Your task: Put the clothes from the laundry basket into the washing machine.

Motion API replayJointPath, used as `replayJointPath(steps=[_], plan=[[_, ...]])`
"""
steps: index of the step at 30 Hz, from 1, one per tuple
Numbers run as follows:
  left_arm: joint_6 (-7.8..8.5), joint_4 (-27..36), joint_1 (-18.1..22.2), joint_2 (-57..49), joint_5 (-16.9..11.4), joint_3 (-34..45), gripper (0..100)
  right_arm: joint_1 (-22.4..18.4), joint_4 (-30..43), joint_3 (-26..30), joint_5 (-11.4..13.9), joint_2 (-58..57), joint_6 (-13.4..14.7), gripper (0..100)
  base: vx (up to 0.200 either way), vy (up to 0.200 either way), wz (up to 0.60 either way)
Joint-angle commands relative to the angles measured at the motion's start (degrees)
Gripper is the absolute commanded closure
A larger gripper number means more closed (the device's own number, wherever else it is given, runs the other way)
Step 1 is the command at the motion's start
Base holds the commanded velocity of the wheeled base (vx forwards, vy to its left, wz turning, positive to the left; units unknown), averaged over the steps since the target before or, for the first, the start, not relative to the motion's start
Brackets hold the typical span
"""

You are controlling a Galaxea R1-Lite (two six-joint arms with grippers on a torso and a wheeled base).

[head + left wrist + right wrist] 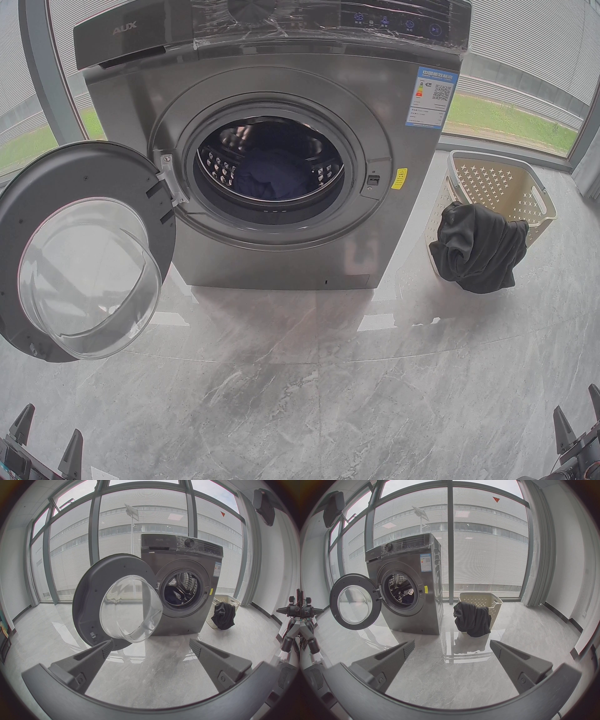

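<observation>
Black garment (478,247) noted over basket (500,184) rim, three o'clock from washing machine (125,100); left end effector (50,431), right end effector (576,406) found released, empty; pickup judged next.

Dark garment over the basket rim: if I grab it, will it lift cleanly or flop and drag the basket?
Probably floppy: the dark garment hangs in soft folds over the laundry basket rim, so it should sag below a grip. Likely light; the perforated basket looks light too, so a snagged fold might tip it.

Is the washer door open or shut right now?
Open: the door is swung wide on its hinge, leaving the drum mouth exposed.
</observation>
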Motion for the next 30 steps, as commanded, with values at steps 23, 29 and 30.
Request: replayJointPath(steps=[23, 29, 30], plan=[[0.08, 0.0, 0.0, -0.6, 0.0, 0.8, 0, 0.0, 0.0, 0.7, 0.0, 0.1, 0.0, 0, 0.000, -0.017, 0.00], [0.08, 0.0, 0.0, -0.5, 0.1, 0.8, 0, 0.0, 0.0, 0.7, 0.0, 0.1, 0.0, 0, 0.000, -0.200, 0.00], [0.08, 0.0, 0.0, -0.5, 0.0, 0.8, 0, 0.0, 0.0, 0.7, 0.0, 0.1, 0.0, 0, 0.000, -0.200, 0.00]])
